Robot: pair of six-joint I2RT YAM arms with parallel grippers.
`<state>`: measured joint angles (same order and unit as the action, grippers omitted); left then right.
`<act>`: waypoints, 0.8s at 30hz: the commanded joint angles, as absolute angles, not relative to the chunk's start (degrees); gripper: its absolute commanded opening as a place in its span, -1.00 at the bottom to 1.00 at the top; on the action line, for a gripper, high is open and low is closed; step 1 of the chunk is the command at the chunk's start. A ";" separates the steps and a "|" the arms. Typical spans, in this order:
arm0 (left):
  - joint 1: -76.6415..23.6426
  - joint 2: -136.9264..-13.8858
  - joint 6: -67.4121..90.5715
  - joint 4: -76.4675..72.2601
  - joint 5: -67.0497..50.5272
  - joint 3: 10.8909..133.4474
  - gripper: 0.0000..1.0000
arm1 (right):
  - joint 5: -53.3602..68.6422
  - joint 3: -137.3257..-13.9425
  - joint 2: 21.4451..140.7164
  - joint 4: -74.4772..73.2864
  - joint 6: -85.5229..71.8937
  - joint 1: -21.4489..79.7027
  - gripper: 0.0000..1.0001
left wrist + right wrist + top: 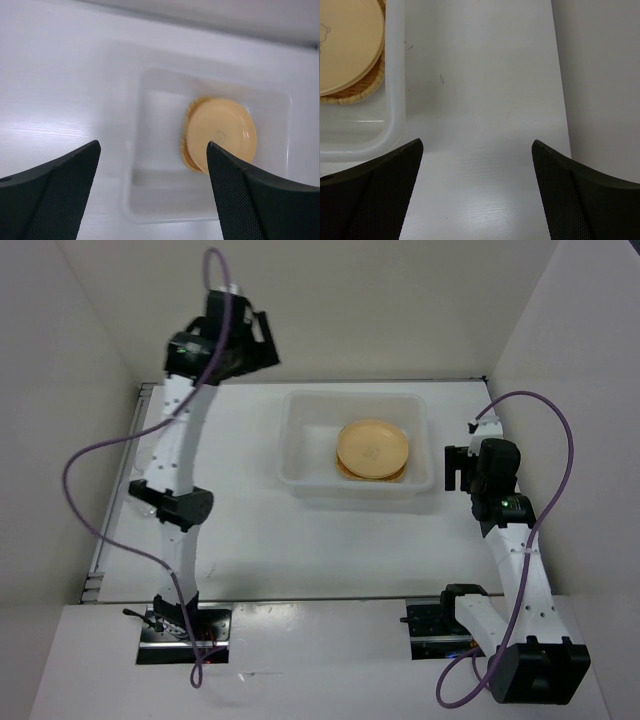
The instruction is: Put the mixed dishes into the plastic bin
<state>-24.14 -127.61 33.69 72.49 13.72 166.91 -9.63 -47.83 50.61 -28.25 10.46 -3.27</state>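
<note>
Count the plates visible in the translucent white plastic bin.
2, stacked: a round tan-yellow plate on top, a woven tan plate peeking out beneath. Others may be hidden between them.

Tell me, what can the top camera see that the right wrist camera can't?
Only the top view shows the left arm, the right arm and the whole bin. Only the right wrist view shows the weave of the woven plate poking out under the round plate. Both show the bin, the round plate and the white table.
</note>
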 commanded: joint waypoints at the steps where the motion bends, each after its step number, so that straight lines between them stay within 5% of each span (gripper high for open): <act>1: -11.91 -121.22 35.16 74.62 17.87 155.51 0.87 | -9.14 -47.37 50.97 -25.31 10.81 -3.69 0.87; 12: 3.42 -105.04 27.25 57.58 11.34 109.11 0.84 | -8.61 -47.37 50.98 -25.31 11.34 -4.22 0.87; 24: 8.08 -105.47 21.62 51.07 11.77 99.76 0.82 | -8.61 -47.37 52.03 -25.31 11.34 -4.75 0.87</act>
<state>7.01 -107.00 24.01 54.04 11.66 101.27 -8.51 -47.55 51.96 -28.23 11.20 -4.38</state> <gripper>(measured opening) 0.908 0.935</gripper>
